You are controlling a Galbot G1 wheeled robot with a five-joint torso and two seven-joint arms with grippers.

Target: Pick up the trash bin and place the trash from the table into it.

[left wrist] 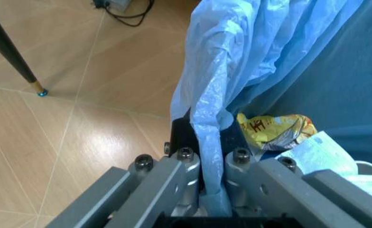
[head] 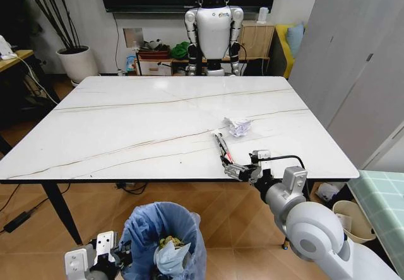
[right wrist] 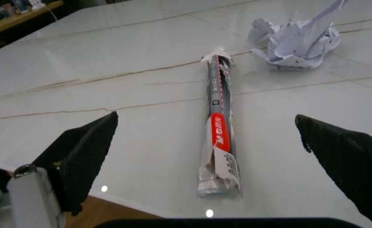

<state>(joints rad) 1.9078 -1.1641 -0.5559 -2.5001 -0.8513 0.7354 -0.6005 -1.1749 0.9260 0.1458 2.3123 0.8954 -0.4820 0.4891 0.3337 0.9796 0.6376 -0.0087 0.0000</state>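
**Head view: right pincer poised at the bench edge over a long wrapper, bin held below**

Head view, nearest first: the left pincer (head: 120, 250) was held up, above bench height, clenched on the rim of the trash bin (head: 165, 239). The left wrist view confirmed it, with the fingers (left wrist: 173, 175) pinching a fold of the light-blue bag. Inside the bin lay a yellow wrapper (left wrist: 276, 130) and a pale mask (left wrist: 319, 154).

Above and to the right, the right pincer (head: 235, 169) hovered at the near edge of the bench (head: 126, 122), released, its jaws spread wide. In the right wrist view the two dark fingertips (right wrist: 85, 152) stood well apart, with the long wrapper (right wrist: 219, 128) lying between them and stretching away from the camera. Its near end sat just beside the bench edge, close to the pincer but not touched.

Farther back, near the wrapper's far end, lay the crumpled paper (head: 239, 126).

The step in hand appeared to be grasping the long wrapper. To do it well, the pincer would likely need to come down low and level so both fingertips straddle the thin wrapper across its width, closing near its middle so it does not swing or slip. The glossy bench top could let the flat wrapper slide away. The bin sat below and left of the right pincer, well apart.
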